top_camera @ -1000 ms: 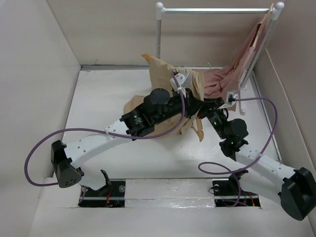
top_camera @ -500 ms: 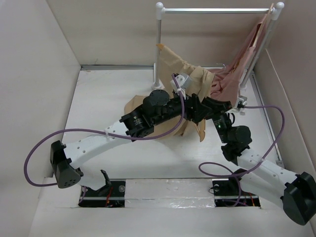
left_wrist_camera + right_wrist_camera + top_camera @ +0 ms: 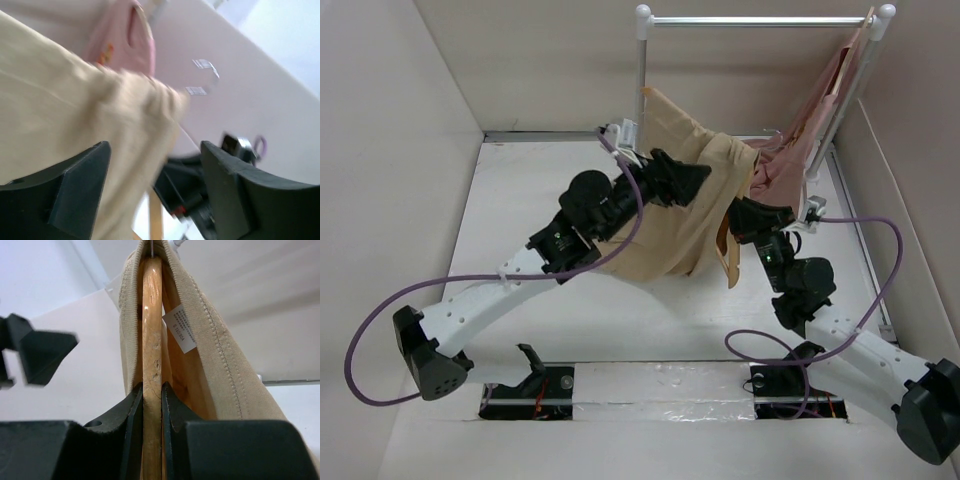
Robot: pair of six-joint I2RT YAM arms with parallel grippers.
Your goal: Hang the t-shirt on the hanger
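Tan cloth fills most of the space around both arms: the t-shirt (image 3: 685,225) hangs draped over the hanger (image 3: 152,315), spreading down from a high point near the rail (image 3: 760,20) to the worktop (image 3: 540,190). The right gripper (image 3: 152,390) is clenched on the hanger, its two dark fingers pressed against either side of the wooden bar, which rises straight up and away from them. Seen from that wrist, the t-shirt's stitched neck edge wraps over the top of the wood and falls on both sides of it, with a white label (image 3: 180,330) showing just right of the bar. The left gripper (image 3: 154,155) stands with its fingers spread wide and nothing clamped between them; the t-shirt lies ahead of it and to its left, a bunched fold hanging down into the gap. That view is blurred, so whether the cloth brushes the left finger (image 3: 80,185) cannot be told. From above, the left gripper sits over the upper part of the t-shirt, to the left of the right gripper. A pink garment (image 3: 790,160) hangs beyond the right gripper, against the rail's right post.
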